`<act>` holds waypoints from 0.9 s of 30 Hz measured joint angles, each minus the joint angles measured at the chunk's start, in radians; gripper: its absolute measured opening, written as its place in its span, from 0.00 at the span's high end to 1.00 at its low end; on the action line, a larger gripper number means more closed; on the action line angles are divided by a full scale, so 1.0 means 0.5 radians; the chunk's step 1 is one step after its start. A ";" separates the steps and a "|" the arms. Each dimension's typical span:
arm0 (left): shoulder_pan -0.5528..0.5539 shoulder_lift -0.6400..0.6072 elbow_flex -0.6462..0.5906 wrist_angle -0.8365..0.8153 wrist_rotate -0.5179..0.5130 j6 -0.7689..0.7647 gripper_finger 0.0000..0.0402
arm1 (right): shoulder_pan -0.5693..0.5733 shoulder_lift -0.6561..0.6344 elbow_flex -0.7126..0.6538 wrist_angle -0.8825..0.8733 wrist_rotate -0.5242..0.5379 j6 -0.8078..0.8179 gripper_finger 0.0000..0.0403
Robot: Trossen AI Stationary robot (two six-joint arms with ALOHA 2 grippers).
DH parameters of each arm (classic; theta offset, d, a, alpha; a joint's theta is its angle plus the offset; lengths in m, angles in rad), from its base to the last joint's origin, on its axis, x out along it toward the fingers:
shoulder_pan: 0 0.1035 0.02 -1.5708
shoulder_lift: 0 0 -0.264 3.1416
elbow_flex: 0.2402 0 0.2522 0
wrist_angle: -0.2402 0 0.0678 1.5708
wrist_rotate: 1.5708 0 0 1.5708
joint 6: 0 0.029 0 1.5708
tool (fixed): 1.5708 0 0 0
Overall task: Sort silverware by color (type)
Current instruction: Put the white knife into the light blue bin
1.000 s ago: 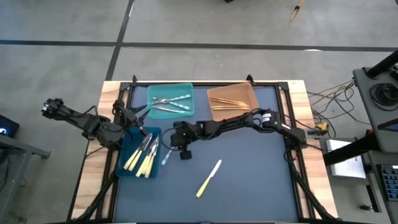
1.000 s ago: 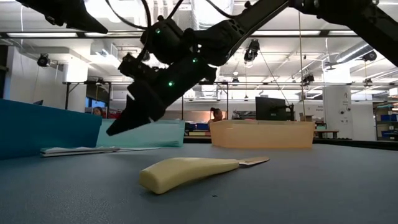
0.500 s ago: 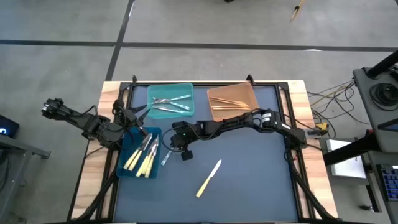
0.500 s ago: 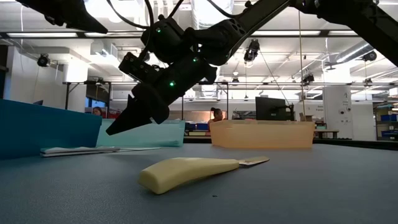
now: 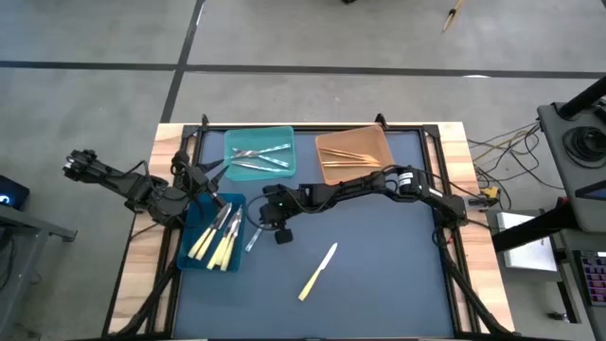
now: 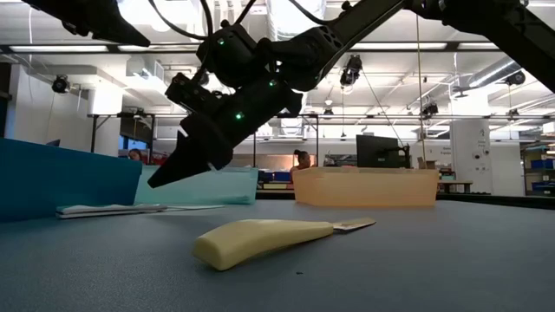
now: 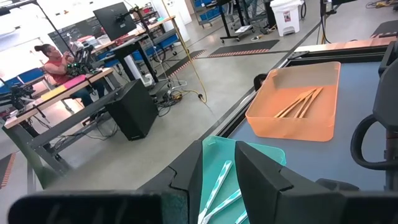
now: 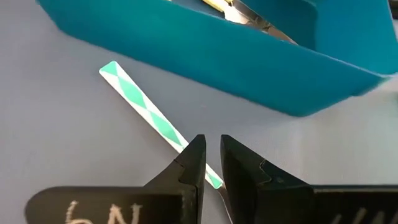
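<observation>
Fingers of the right gripper [image 8: 211, 163], tapered and slightly parted, hover over a flat green-and-white checked handle [image 8: 155, 122] on the matte tabletop [image 5: 379, 275]; a smooth yellow knife [image 5: 318, 271] lies toward five o'clock.

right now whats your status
Right pincer slightly open over green-patterned piece beside dark blue bin. Left pincer idle. Yellow knife loose on mat. Nothing blocking.
</observation>
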State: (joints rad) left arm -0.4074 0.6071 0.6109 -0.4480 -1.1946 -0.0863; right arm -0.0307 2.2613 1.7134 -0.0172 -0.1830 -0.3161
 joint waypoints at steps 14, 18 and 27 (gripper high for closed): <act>0.000 0.000 0.000 0.000 0.001 0.001 0.81 | 0.079 0.000 0.001 0.081 0.138 -0.502 0.97; 0.000 0.000 0.000 0.000 0.001 0.004 0.81 | 0.094 -0.001 0.002 0.124 0.201 -0.400 0.96; 0.000 0.000 0.000 0.000 0.001 0.004 0.81 | 0.103 -0.001 0.000 0.100 0.186 -0.327 0.75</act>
State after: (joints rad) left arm -0.4073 0.6072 0.6109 -0.4480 -1.1942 -0.0841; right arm 0.0209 2.2608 1.7134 0.0325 -0.0899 -0.4799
